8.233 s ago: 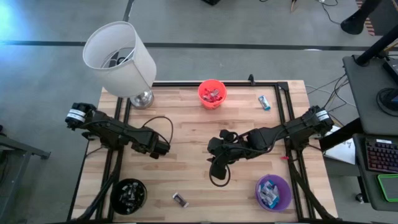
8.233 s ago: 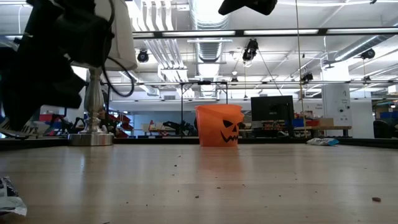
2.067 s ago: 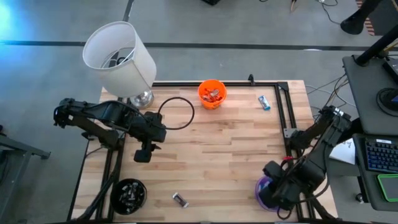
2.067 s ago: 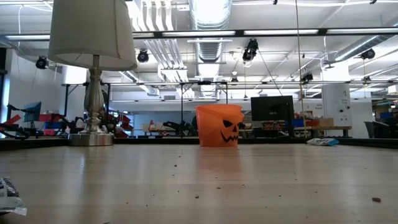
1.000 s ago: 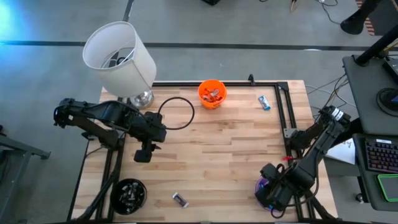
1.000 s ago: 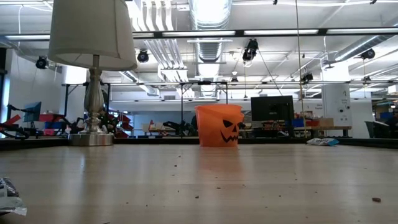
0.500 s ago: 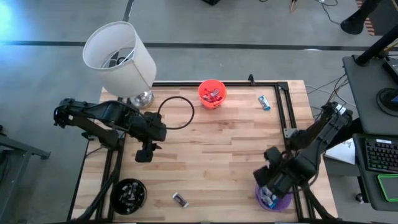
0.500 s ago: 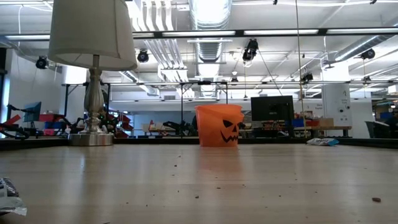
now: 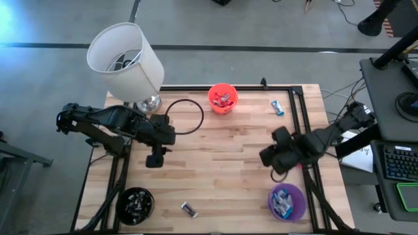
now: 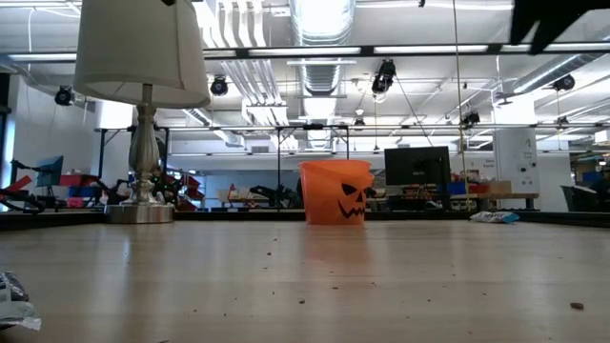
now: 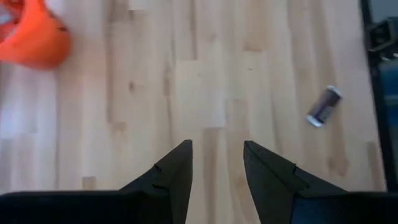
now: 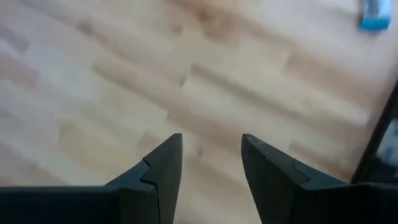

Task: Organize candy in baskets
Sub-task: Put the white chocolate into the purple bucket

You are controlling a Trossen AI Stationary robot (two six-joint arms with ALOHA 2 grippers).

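High view, candy first: most pieces already sorted by colour, reddish ones inside the orange bucket (image 9: pixel 223 98) at the far edge, blue and white ones inside the purple bucket (image 9: pixel 287 202) at the near right corner, dark ones inside the black bucket (image 9: pixel 136 204) at the near left corner. Only two pieces loose on the wood: a light blue candy (image 9: pixel 278 107) near the far right corner, just beside the black frame rail, and a dark candy (image 9: pixel 189 209) with a silver end near the front edge, between the black and purple buckets. Probably lying there only because not yet collected. Right gripper (image 12: pixel 211 138) above the table beside the purple bucket, fingers apart and nothing between them, pointing toward the light blue candy, so likely the next target. Left gripper (image 11: pixel 216 148) over the left half, also partly open and empty, with the dark candy well ahead of it. Pale butcher-block table (image 9: pixel 222 170) inside a black frame, with a lamp (image 9: pixel 125 62) under a white shade at the far left corner and a black cable loop (image 9: pixel 185 117) beside it. Beyond, at table height, a large workshop with ceiling pipes and a monitor (image 10: pixel 416 167).
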